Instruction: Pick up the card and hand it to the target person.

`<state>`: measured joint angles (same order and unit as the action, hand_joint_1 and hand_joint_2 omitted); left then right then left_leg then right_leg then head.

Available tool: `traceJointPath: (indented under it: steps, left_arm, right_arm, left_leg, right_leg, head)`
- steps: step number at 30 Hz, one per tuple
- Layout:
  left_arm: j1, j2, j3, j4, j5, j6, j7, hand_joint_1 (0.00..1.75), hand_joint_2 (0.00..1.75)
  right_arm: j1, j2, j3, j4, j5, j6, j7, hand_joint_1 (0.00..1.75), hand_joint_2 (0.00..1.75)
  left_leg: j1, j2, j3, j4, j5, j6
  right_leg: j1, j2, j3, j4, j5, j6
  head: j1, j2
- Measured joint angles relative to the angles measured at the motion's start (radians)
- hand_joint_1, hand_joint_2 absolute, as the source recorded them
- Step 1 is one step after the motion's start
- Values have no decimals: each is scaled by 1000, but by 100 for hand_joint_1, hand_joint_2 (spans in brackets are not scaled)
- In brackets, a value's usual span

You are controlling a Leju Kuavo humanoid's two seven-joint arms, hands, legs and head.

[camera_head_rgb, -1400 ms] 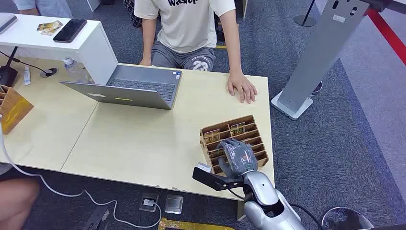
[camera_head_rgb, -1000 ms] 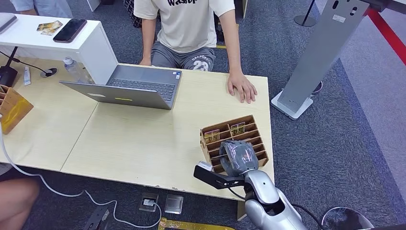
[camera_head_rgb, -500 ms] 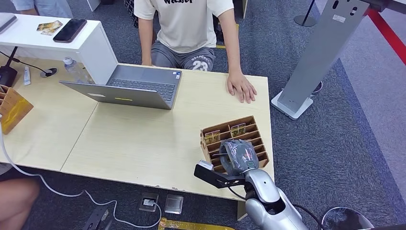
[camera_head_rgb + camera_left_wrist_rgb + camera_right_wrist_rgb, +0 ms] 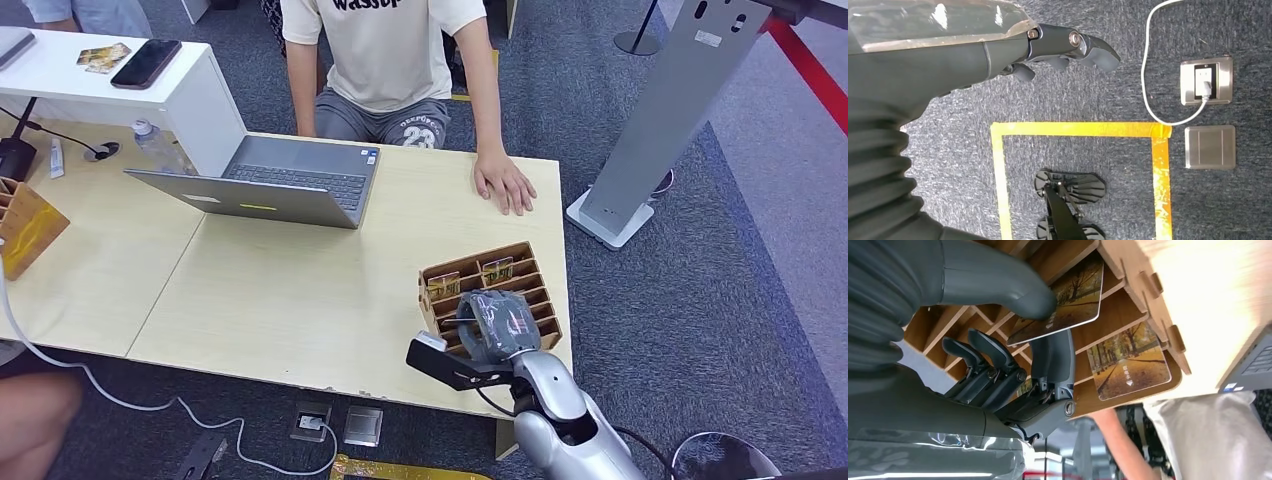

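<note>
A wooden slotted card holder (image 4: 524, 262) stands near the table's front right corner with picture cards in its slots. My right hand (image 4: 497, 324) is over its near rows. In the right wrist view the thumb (image 4: 998, 282) presses on an autumn-picture card (image 4: 1073, 302), and a finger (image 4: 1050, 360) lies under it, so the card is pinched and partly out of its slot. Another card (image 4: 1128, 362) lies in the end row. The person (image 4: 385, 50) sits across the table, one hand (image 4: 505, 183) flat on the tabletop. My left hand (image 4: 1063, 47) hangs over the floor, holding nothing.
An open laptop (image 4: 270, 180) sits at the table's far middle. A white shelf (image 4: 150, 85) with a phone is at the back left, and a second wooden holder (image 4: 25, 225) at the left edge. A grey stand (image 4: 660, 130) rises right of the table.
My right hand's fingers have curled in from lying spread over the holder and have closed on a card. The hand has shifted slightly toward the holder's far side.
</note>
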<state>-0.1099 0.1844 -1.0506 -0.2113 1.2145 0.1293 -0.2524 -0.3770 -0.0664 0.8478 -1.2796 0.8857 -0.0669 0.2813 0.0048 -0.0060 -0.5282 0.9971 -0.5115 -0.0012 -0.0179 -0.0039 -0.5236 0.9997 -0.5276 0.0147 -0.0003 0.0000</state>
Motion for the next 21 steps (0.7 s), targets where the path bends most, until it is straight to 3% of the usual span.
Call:
traceJointPath:
  steps: [8, 21]
  left_arm:
    - [3, 8, 0, 0, 10, 0, 3, 0, 175]
    - [6, 12, 2, 0, 15, -6, 2, 0, 175]
  right_arm:
    - [-31, -69, -49, -158, -203, 86, 23, 175, 175]
    - [-63, -186, -149, -511, -252, 139, 35, 175, 175]
  left_leg:
    - [0, 0, 0, 0, 0, 0]
    - [0, 0, 0, 0, 0, 0]
  right_leg:
    - [0, 0, 0, 0, 0, 0]
    - [0, 0, 0, 0, 0, 0]
  head:
    - [0, 0]
    - [-1, 0]
